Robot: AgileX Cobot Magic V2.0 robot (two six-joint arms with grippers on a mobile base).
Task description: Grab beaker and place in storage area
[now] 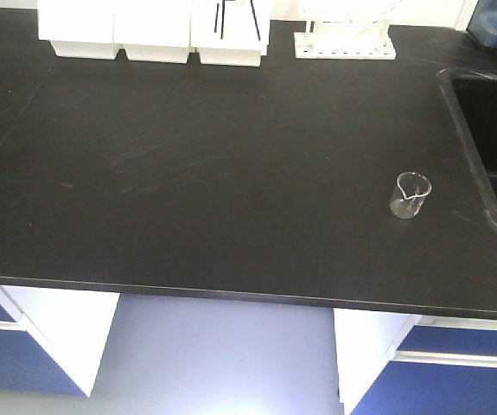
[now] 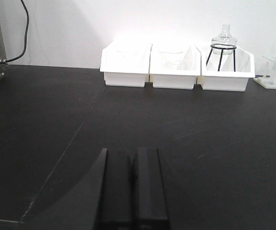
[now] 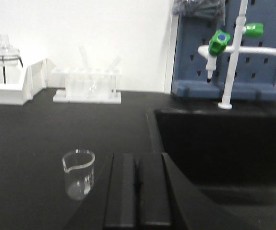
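Note:
The beaker (image 1: 410,195) is small, clear and empty, and stands upright on the black benchtop close to the sink. In the right wrist view the beaker (image 3: 78,174) sits just left of my right gripper (image 3: 138,158), apart from it. That gripper is shut, its two black fingers pressed together with nothing between them. My left gripper (image 2: 131,152) is also shut and empty, well above bare benchtop far from the beaker. Neither gripper shows in the front view. The storage area is out of view.
Three white bins (image 1: 154,33) and a white test-tube rack (image 1: 345,41) line the back wall. A sink (image 1: 496,143) is sunk into the bench at the right, with a white tap (image 3: 230,52) and blue pegboard (image 3: 234,48) behind it. The bench's front edge (image 1: 231,292) runs below.

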